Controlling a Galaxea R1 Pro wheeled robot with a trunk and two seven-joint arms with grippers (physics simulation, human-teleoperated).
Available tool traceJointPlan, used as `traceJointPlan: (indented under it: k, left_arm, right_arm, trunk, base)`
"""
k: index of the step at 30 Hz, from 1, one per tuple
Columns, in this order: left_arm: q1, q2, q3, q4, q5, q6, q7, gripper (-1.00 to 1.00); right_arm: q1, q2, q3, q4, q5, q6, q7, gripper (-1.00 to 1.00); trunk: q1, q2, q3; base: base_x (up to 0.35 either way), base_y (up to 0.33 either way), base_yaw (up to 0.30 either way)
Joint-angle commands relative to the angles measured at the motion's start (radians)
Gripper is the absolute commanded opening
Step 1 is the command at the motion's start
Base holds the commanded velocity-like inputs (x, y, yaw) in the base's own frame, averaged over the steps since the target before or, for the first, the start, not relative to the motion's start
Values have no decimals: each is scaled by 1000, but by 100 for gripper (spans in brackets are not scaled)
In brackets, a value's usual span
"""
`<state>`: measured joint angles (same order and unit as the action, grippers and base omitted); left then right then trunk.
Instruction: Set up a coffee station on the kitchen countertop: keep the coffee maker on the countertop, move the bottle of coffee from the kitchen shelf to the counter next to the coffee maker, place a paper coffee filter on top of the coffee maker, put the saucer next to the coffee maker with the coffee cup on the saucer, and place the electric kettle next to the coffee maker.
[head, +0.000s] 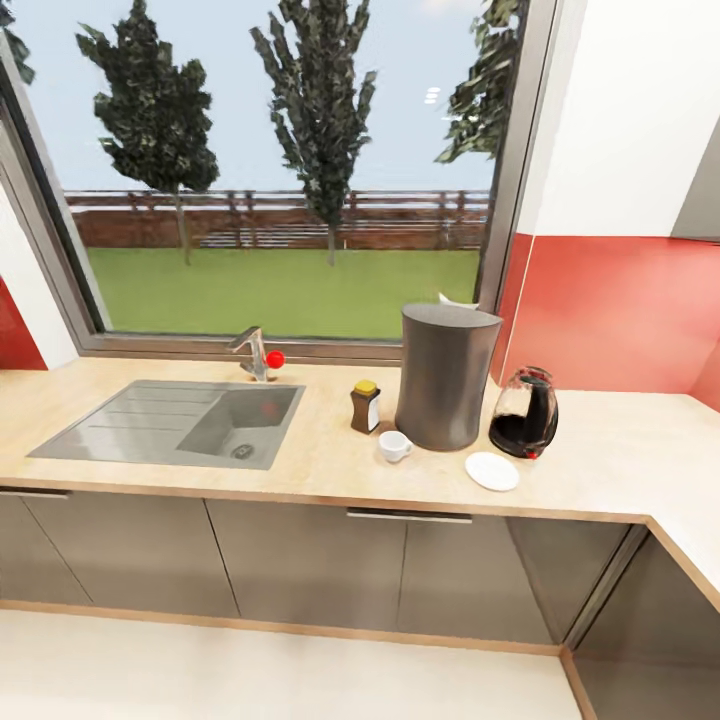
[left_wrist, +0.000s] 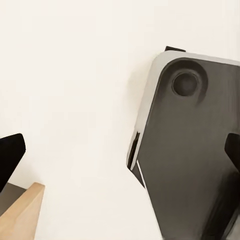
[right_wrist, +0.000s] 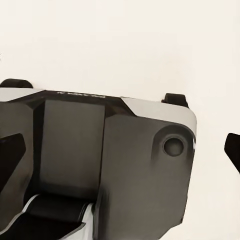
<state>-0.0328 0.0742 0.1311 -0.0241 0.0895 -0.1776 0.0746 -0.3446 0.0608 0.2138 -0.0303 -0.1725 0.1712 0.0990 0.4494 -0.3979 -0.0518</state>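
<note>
Grey coffee maker (head: 446, 376) on countertop (head: 620, 450) (white filter atop); both tools (left_wrist: 120, 150) (right_wrist: 120, 145) wide, empty.

Matt grey coffee maker (head: 446, 376), pale wood-look countertop (head: 330, 455).

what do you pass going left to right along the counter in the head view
sink → faucet → bottle of coffee → coffee cup → coffee maker → saucer → electric kettle
</note>
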Motion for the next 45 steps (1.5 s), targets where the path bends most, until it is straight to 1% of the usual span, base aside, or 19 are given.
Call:
traceJointPlan:
  k: [1,6,9,13,17,21,27,29,32,34,35,37,38,39,40,42,43,44,45]
  left_arm:
    - [-1,-1,1,1,11,-3,-1,100]
    - [-1,-2,8,1,15,-4,-1,100]
    - [-1,3,7,1,15,-4,-1,100]
    - [-1,9,4,1,14,-5,-1,100]
    - [-1,15,3,4,10,-3,0,100]
    - [-1,23,0,8,8,-1,0,100]
    - [2,36,-6,17,1,6,2,100]
    - [6,50,-8,19,-10,7,3,100]
    - [13,68,-8,19,-24,8,3,100]
    - [16,84,-8,19,-38,9,4,100]
    - [17,87,-8,19,-40,9,4,100]
    - [18,93,-9,18,-47,8,4,100]
    - [18,94,-10,17,-48,7,3,100]
    - [18,94,-10,16,-50,7,2,100]
    - [18,93,-11,16,-51,7,1,100]
    - [18,89,-10,14,-58,7,0,100]
    - [18,88,-10,13,-68,7,0,100]
    - [18,88,-9,12,-77,7,0,100]
    - [18,87,-9,11,-96,8,2,100]
  right_arm:
    - [-1,1,9,-2,-10,5,2,100]
    - [-1,4,8,-4,-10,4,2,100]
    - [-1,4,7,-10,-10,0,2,100]
    - [-1,3,5,-37,-11,-39,1,100]
    - [-1,5,4,-131,-11,-129,-1,100]
    - [-1,7,5,-219,-12,-166,-2,100]
    - [-1,10,5,-416,-13,-182,-3,100]
    - [-1,11,6,-511,-14,-184,-4,100]
    - [-2,11,6,-617,-15,-184,-4,100]
    - [-2,11,6,-727,-16,-184,-4,100]
    - [-2,11,6,-753,-16,-184,-4,100]
    - [-2,13,6,-852,-17,-182,-4,100]
    - [-2,16,6,-875,-17,-182,-4,100]
    - [-2,23,5,-920,-17,-181,-4,100]
    - [-2,28,5,-941,-16,-179,-5,100]
    - [-4,52,3,-1012,-15,-172,-14,100]
    - [-11,68,2,-1052,-15,-153,-49,100]
    - [-24,77,2,-1076,-16,-128,-87,100]
    - [-99,109,2,-1126,-18,-7,-217,100]
  trunk:
    - [1,-2,-2]
    - [1,-2,-2]
    - [1,-2,-2]
    - [1,-2,-2]
    - [1,-2,-2]
    - [1,-2,-2]
    - [1,-2,-2]
    - [1,-2,-2]
    - [1,-2,-2]
    - [1,-2,-2]
    - [1,-2,-2]
    - [1,-2,-2]
    - [1,-2,-2]
    - [1,-2,-2]
    - [1,-2,-2]
    - [1,-2,-2]
    - [1,-2,-2]
    - [1,-2,-2]
    - [1,-2,-2]
  base:
    - [0,0,7]
    - [0,0,3]
    - [0,0,0]
    - [0,0,0]
    - [0,0,0]
    - [0,0,0]
    - [0,0,0]
    - [0,0,0]
    - [0,0,0]
    - [0,0,0]
    - [0,0,0]
    - [0,0,0]
    - [0,0,0]
    - [0,0,0]
    - [0,0,0]
    - [0,0,0]
    - [0,0,0]
    - [0,0,0]
    - [0,0,0]
